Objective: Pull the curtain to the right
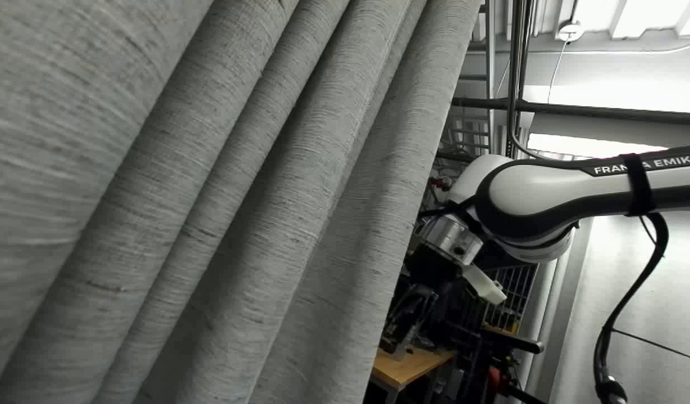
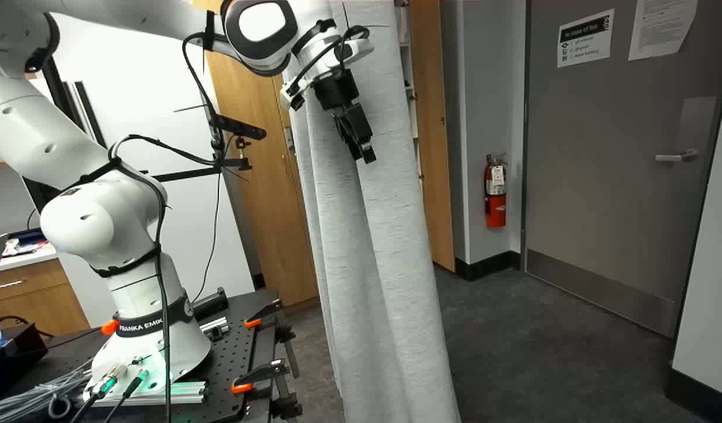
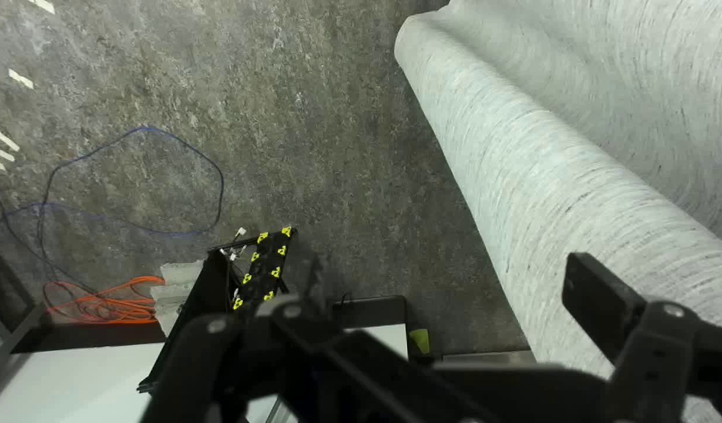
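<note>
Nearest in an exterior view, at 7 o'clock, orange-tipped clamps sit along the edge of a black perforated board, likely so that a tug on heavy cloth cannot shift it. The white arm rises at 8 o'clock, its dark cables strapped close, presumably to stay clear of the fabric. It arches over to 12 o'clock, where the gripper points obliquely down in front of the curtain.

In the wrist view the fingers stand wide apart, at 4 and 7 o'clock, with nothing clamped between them. A long fold of the curtain runs from 1 to 5 o'clock, behind the 4 o'clock finger; whether they touch I cannot tell. My reading is that the gripper is set here because a ridge is easier to catch than flat cloth.

In an exterior view the curtain spans 6 o'clock through 9 to 1, the gripper just beside its border at 5. Behind the curtain, in an exterior view, wooden doors stand at 9 o'clock. Farthest, at 3 o'clock, an extinguisher hangs near a grey door, placed, I suppose, for reach on the way out.
</note>
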